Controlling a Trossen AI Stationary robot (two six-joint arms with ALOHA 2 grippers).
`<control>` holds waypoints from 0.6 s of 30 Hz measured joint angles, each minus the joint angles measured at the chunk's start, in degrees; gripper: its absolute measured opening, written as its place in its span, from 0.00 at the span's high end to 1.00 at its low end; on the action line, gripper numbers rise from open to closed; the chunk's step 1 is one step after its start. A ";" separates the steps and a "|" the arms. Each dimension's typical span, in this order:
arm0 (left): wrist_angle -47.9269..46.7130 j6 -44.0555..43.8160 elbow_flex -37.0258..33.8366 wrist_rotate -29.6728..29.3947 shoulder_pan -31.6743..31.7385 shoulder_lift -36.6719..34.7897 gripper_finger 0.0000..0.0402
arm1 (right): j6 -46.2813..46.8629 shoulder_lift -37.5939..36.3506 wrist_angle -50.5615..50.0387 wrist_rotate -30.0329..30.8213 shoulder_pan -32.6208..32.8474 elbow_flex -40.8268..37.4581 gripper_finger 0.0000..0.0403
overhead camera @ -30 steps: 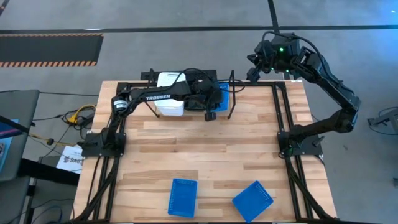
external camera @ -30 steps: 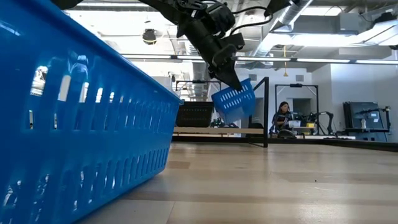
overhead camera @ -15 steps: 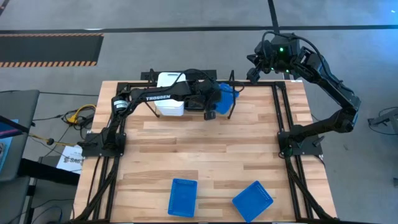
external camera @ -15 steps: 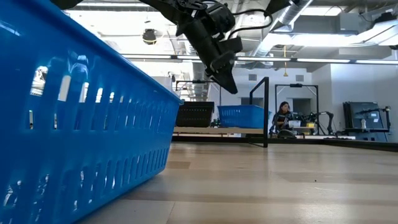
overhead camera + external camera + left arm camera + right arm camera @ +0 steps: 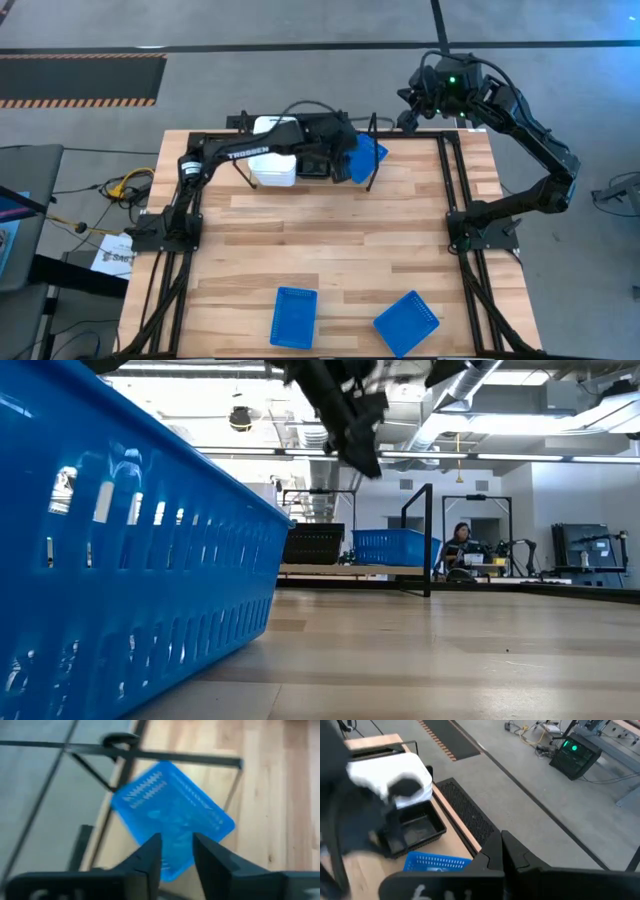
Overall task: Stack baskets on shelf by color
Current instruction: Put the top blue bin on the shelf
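Note:
A blue basket (image 5: pixel 370 154) lies bottom down in the right bay of the black shelf (image 5: pixel 372 126) at the table's far edge, turned askew to it. In the low view this basket (image 5: pixel 390 546) sits level beside the shelf's upright (image 5: pixel 429 540). My left gripper (image 5: pixel 176 856) hangs open just above the basket (image 5: pixel 172 815), touching nothing. A stack of white baskets (image 5: pixel 272 165) and a black basket (image 5: pixel 415 829) stand in the bays to the left. My right gripper (image 5: pixel 503 851) is shut and waits beyond the far right corner.
Two more blue baskets (image 5: pixel 293 317) (image 5: pixel 407 323) lie near the table's front edge; one of them fills the left of the low view (image 5: pixel 110 570). Bare wood lies between them and the shelf. A person sits in the room far behind.
My left gripper has opened and let go of the blue basket, which hung tilted from its fingers a second ago. The basket has dropped into the shelf's right bay and now sits level. The gripper has then risen away from it.

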 joint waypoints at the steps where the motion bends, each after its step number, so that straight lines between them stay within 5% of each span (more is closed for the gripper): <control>1: -2.26 0.35 2.26 -1.15 0.01 -0.01 0.80 | 0.00 0.00 -0.55 0.01 0.00 0.00 1.00; 4: -11.11 0.81 9.83 -6.87 0.02 -0.02 0.95 | 0.04 0.02 -2.96 0.39 -0.55 0.00 1.00; 7: -21.45 0.55 17.32 -14.92 0.00 -0.12 0.98 | 2.37 0.01 -7.93 4.42 -1.97 -0.16 1.00; 12: -29.84 -3.61 15.49 -26.07 0.03 -5.47 1.00 | 8.79 -0.87 -14.76 8.76 -4.44 -6.27 1.00; 18: -43.42 -15.32 15.47 -29.00 -0.04 -10.52 1.00 | 15.00 -7.33 -4.04 -2.18 -6.45 -25.52 1.00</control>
